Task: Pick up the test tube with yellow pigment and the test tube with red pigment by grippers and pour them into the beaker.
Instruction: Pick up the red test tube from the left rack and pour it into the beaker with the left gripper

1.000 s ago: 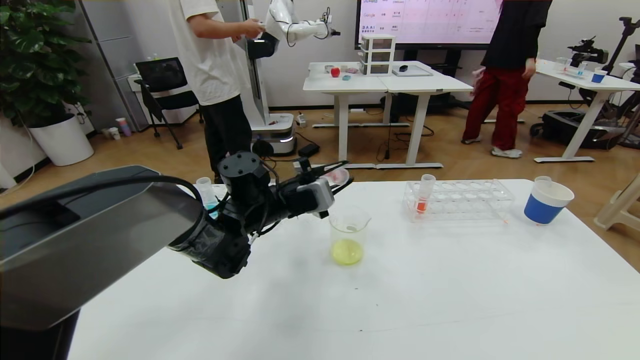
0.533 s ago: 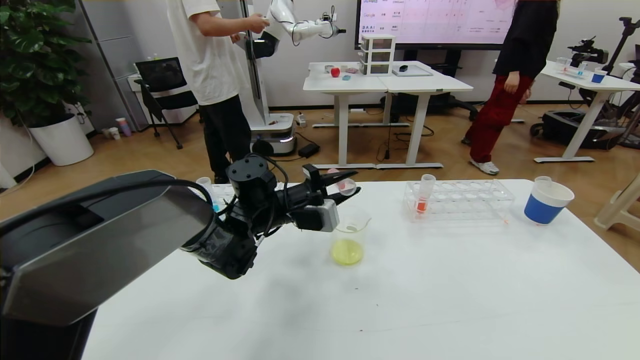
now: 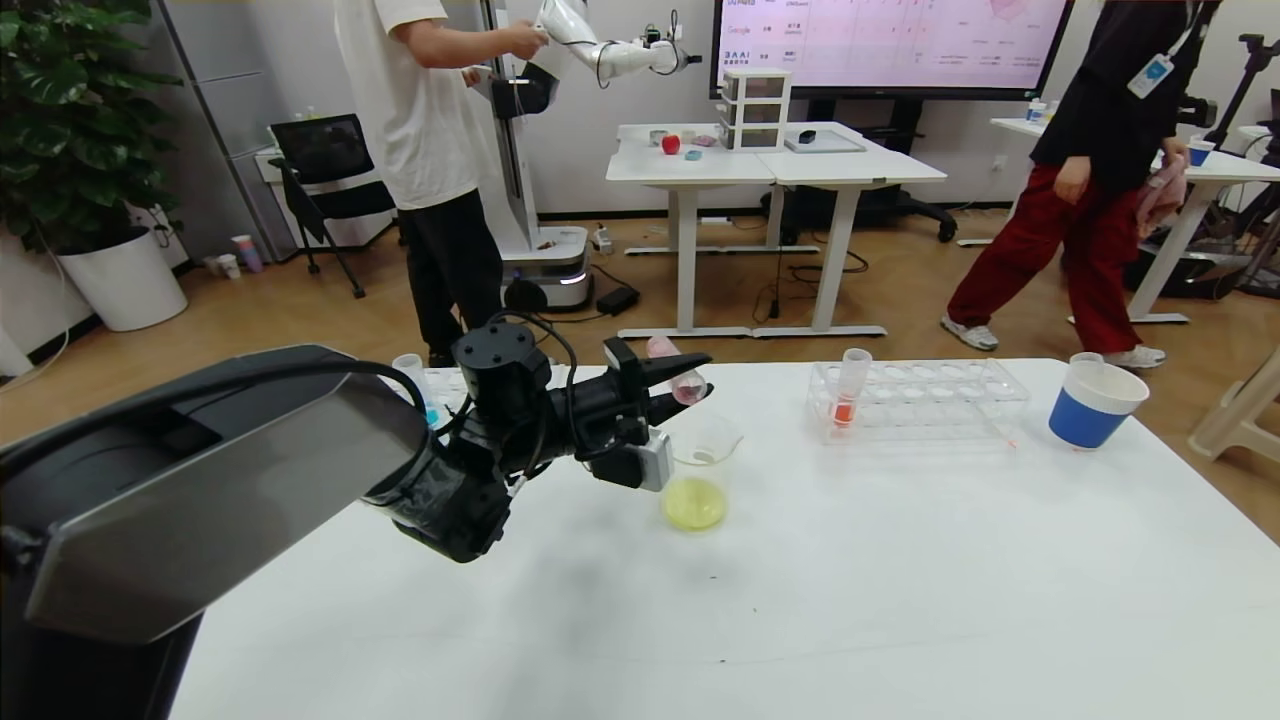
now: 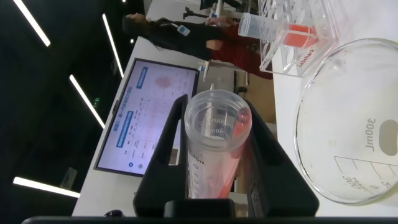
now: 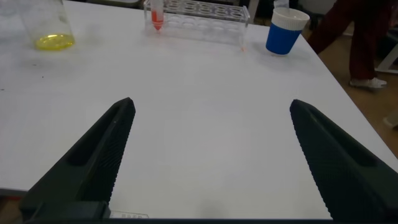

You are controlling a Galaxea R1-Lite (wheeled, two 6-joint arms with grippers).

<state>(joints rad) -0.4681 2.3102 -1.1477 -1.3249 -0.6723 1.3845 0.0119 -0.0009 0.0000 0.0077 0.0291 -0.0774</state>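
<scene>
Above the beaker [image 3: 698, 470], the test tube with red pigment [image 3: 678, 378] lies tilted in the left end effector [image 3: 672, 385], whose fingers are clamped on its sides; the left wrist view looks straight into the tube's open mouth [image 4: 217, 121], with salmon liquid low inside and the beaker's rim [image 4: 348, 124] just beside it. The beaker already holds a pool of yellow-green liquid, so the yellow pour looks done, and I judge the red pour to be at its start: no red shows in the beaker yet. The test tube with yellow pigment is not identifiable in any view.

The right end effector [image 5: 211, 155] hangs over bare surface [image 3: 850, 580] with its fingers spread wide and nothing between them, well apart from the work.

Counting: one beaker; one tube in the grip; one tube with deeper orange-red liquid [image 3: 848, 392] standing in one clear rack [image 3: 940, 400]; one tube with cyan liquid [image 3: 415, 388] behind the left arm; one blue-and-white paper cup [image 3: 1092, 405] beyond the rack; two people in the background.
</scene>
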